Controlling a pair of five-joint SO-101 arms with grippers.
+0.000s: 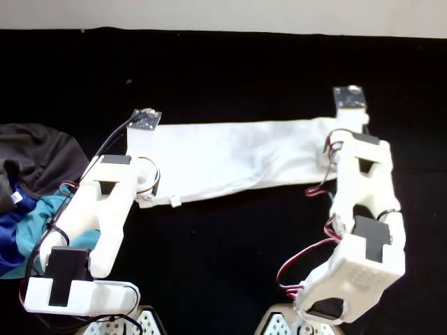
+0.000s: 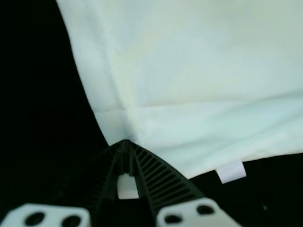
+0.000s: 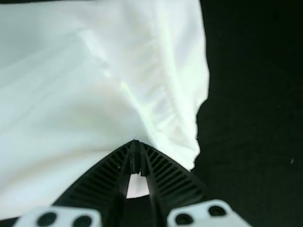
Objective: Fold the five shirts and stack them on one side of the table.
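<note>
The white shirt lies stretched across the counter, its long axis running straight from my left tool to my right tool. Each tool is clamped shut on one short end, so I judge the fold brings those ends together.

Lab-style test bench: black-draped table, pale wall.

Soft matt cloth, lightly creased: white shirt. Matt black covering: table. Ribbed black plastic: jaws.
</note>
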